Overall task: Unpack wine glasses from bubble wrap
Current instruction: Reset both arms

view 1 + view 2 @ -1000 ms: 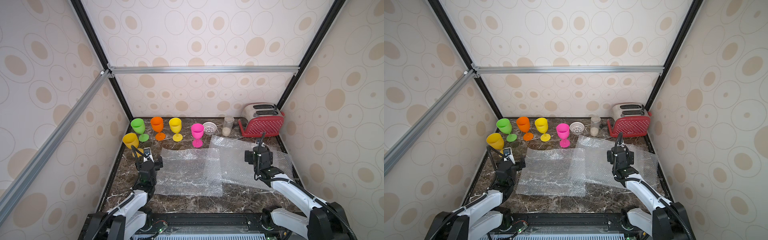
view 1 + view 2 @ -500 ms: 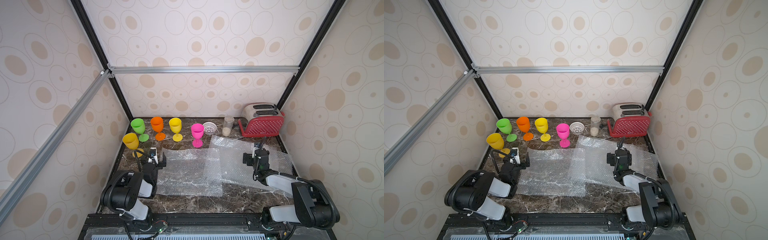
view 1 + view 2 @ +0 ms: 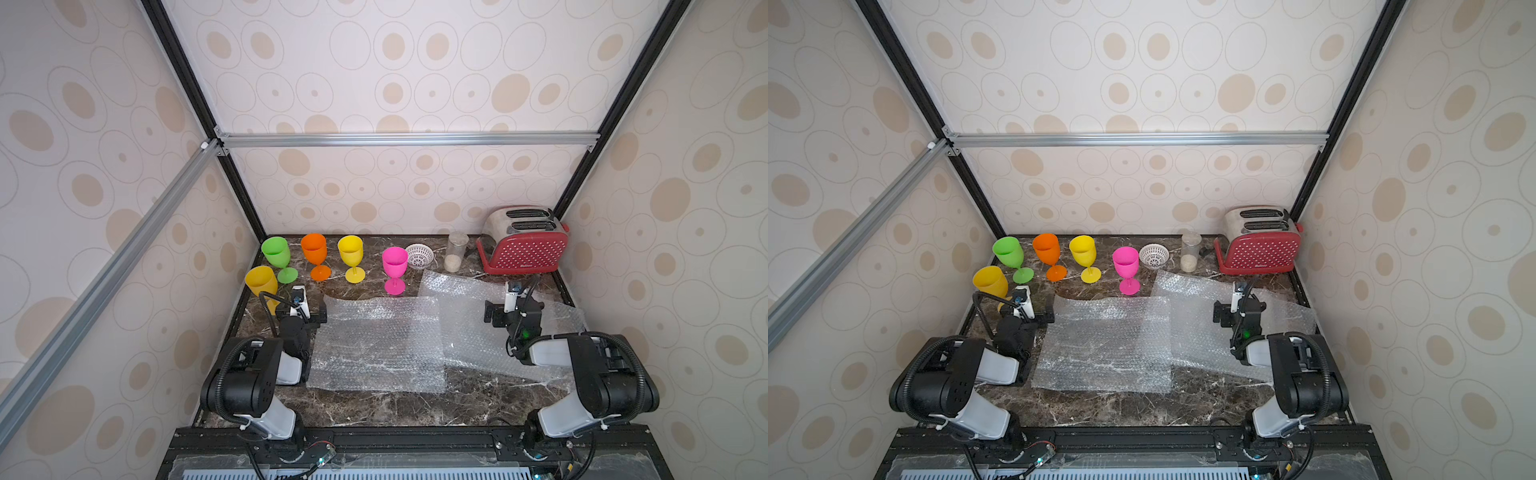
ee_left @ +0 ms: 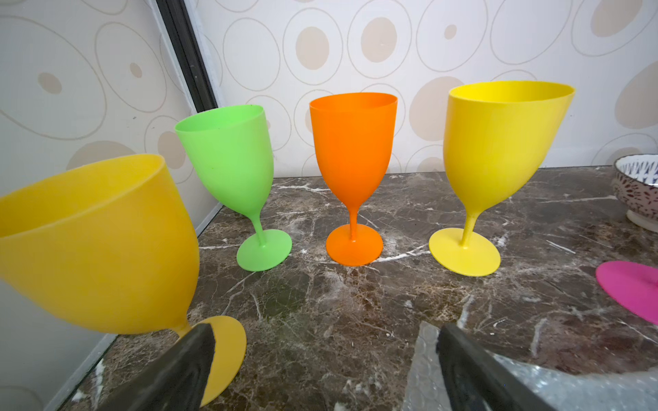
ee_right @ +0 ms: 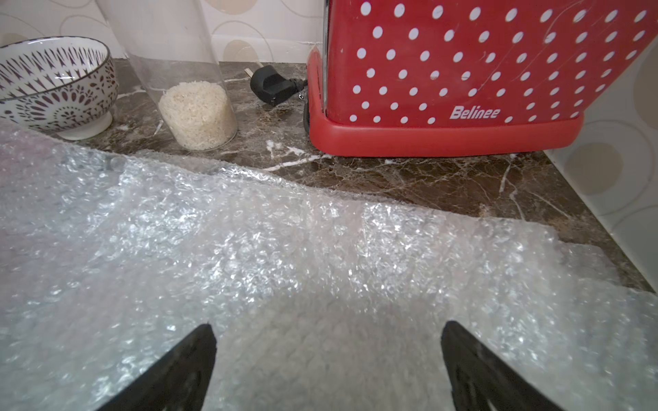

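Evidently all five wine glasses (image 3: 314, 249) stand upright and bare ahead of the left gripper (image 4: 325, 334), jaws apart and empty, while the right gripper (image 5: 329, 331), likewise spread, hovers over flat bubble wrap (image 3: 374, 336).

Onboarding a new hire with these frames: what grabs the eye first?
First, the green glass, orange glass, yellow glass and pink glass standing upright and unwrapped in a rough row at the back left, with a second yellow glass further forward on the left. Then the bubble wrap lying flat across the middle, and the red polka-dot toaster in the back right corner.
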Available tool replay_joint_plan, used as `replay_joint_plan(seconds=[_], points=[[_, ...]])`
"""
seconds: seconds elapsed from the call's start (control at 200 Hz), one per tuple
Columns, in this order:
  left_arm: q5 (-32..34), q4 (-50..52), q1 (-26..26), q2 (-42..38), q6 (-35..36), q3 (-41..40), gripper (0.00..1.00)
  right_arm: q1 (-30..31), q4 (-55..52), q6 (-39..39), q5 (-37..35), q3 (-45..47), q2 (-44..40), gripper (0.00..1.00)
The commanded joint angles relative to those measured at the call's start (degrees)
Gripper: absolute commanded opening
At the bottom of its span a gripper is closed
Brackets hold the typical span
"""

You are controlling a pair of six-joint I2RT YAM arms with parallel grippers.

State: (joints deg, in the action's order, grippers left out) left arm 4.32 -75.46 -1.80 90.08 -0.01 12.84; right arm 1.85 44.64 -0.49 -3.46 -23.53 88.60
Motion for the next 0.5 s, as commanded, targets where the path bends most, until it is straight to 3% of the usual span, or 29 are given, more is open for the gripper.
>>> replay_joint_plan(seconds=[0.0,0.495], points=[[-1.24,0.01,0.38,0.01,-0.26,0.78,0.98,-0.04,0.07,-0.18,1.0,-0.85,-0.87,1.0],[-1.24,-0.15,0.37,-0.01,-0.25,0.7,0.98,-0.05,-0.09,-0.21,0.99,-1.26,-0.29,1.0]])
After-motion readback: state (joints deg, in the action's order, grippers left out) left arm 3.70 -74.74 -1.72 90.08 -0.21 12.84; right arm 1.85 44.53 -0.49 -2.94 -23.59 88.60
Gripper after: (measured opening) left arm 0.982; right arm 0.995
